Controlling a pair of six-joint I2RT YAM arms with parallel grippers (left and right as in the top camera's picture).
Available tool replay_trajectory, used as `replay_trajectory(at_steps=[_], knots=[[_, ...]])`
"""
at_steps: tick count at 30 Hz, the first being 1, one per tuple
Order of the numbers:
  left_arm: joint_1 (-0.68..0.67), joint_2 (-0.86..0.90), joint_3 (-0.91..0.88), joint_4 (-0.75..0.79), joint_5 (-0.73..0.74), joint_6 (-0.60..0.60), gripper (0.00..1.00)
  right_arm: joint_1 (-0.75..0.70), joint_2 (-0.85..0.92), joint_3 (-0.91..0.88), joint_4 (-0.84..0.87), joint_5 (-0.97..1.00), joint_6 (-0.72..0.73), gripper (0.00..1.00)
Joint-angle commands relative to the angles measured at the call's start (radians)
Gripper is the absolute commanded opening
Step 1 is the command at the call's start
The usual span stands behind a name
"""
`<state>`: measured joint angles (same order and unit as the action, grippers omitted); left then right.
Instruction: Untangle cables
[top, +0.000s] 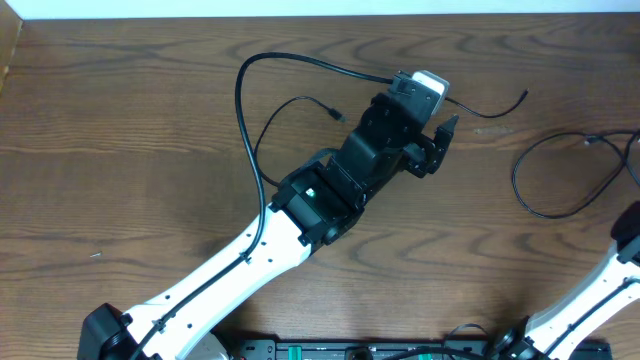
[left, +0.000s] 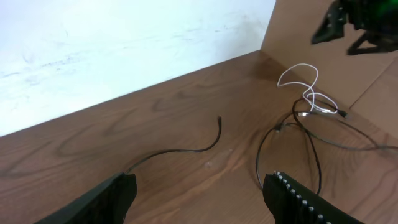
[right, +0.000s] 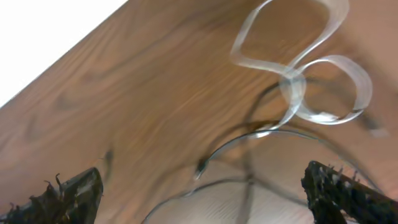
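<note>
The black cable (top: 530, 200) lies in a loop at the table's right side, and one thin end (top: 510, 104) lies just right of my left gripper (top: 445, 135). In the left wrist view that end (left: 211, 140) runs out ahead of the open, empty left jaws (left: 199, 180). Farther off the black loop (left: 268, 149) crosses under the coiled white cable (left: 298, 74). In the right wrist view the white cable (right: 298, 62) forms two loops over black strands, with a black plug (right: 199, 168) lying beyond my open, empty right gripper (right: 202, 177). The white cable is out of the overhead view.
My left arm (top: 260, 250) crosses the table from bottom left, with its own thicker black cable (top: 240, 100) arcing above it. My right arm (top: 620, 265) enters at bottom right and hangs over the tangle (left: 354, 25). A white wall (left: 93, 43) borders the table's far edge.
</note>
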<state>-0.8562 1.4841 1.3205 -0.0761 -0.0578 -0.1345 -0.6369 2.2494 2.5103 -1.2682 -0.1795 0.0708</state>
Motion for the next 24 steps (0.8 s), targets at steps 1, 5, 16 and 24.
replay_trajectory(at_steps=[1, 5, 16, 24], knots=[[0.031, -0.009, 0.007, -0.023, -0.005, -0.002, 0.72, 0.063, -0.033, 0.013, -0.087, -0.093, -0.046, 0.99], [0.069, -0.009, 0.007, -0.085, -0.005, -0.002, 0.82, 0.112, -0.032, 0.006, -0.195, -0.081, -0.042, 0.99], [0.137, -0.008, 0.007, -0.238, -0.005, -0.052, 0.88, 0.195, -0.032, -0.253, -0.201, -0.002, 0.037, 0.98], [0.140, -0.008, 0.007, -0.245, -0.005, -0.051, 0.88, 0.232, -0.032, -0.467, -0.057, -0.007, 0.049, 0.84]])
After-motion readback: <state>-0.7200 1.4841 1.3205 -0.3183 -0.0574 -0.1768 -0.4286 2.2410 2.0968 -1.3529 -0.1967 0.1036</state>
